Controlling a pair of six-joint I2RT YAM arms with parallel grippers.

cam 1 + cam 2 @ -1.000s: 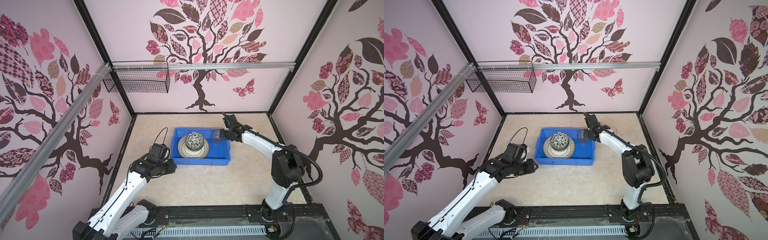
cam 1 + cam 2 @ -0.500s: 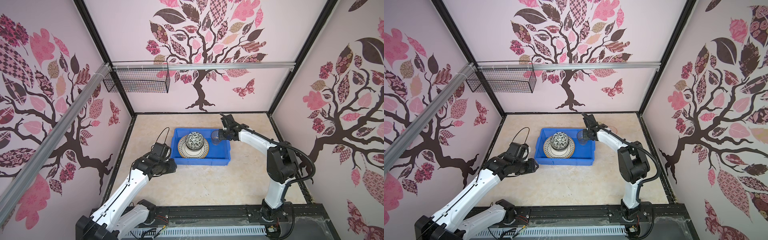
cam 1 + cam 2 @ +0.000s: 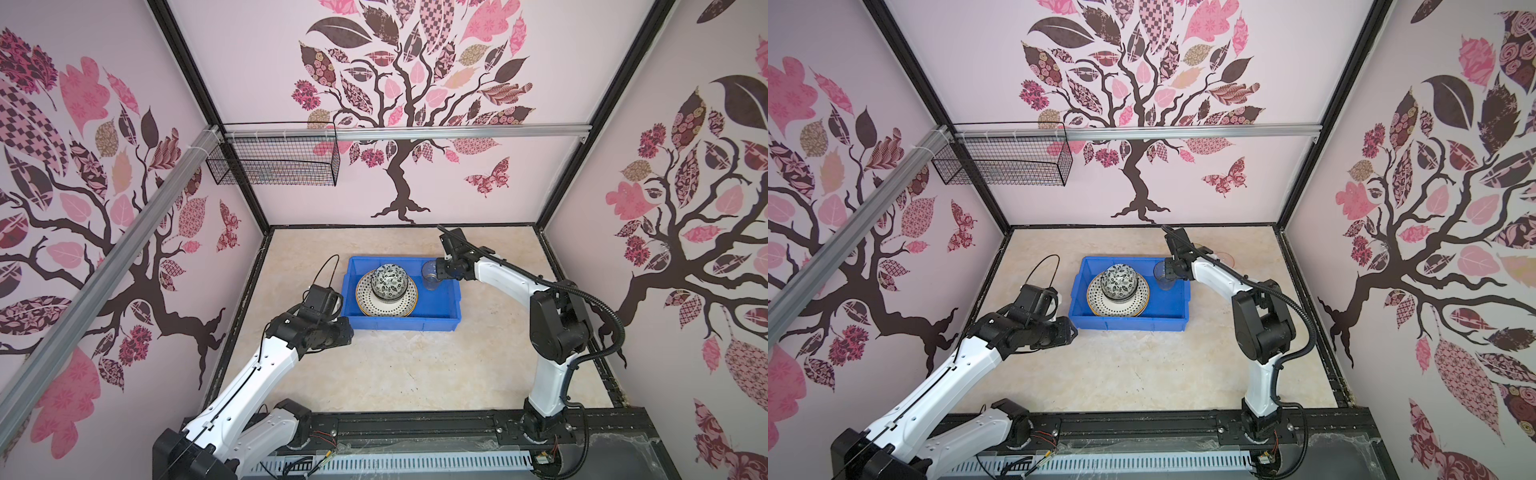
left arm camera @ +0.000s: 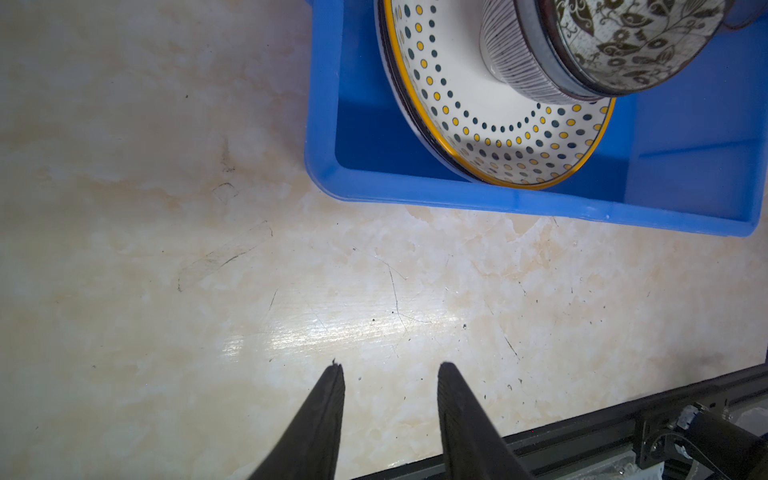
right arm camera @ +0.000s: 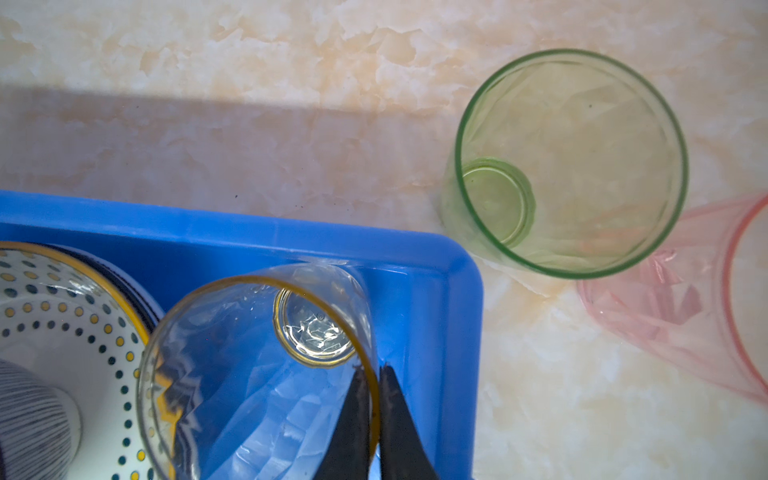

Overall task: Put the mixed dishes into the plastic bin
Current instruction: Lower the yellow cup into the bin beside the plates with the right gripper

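**Cup gripped inside blue bin, two more stand outside**

A marble-look tabletop [image 3: 395, 365] sits between pink walls printed with trees, with a wire basket [image 3: 274, 164] hung on the back rail. At the centre is the blue bin [image 3: 399, 322]. It holds a dotted-rim plate [image 3: 363, 291] on top of other plates, with a striped bowl [image 4: 511, 62] and a leafy bowl [image 3: 389, 280] nested upon it.

The right gripper [image 5: 374, 370] pinches the wall of a yellow-rimmed cup [image 5: 249, 374] with one finger inside and one outside. The cup is inside the bin near its far right corner. Whether its base rests on the floor cannot be told.

A green cup [image 5: 569, 166] and a pink cup [image 5: 685, 316] stand on the table just beyond that corner. The left gripper [image 4: 391, 365] hangs over bare table beside the bin's left end, jaws apart and holding nothing.
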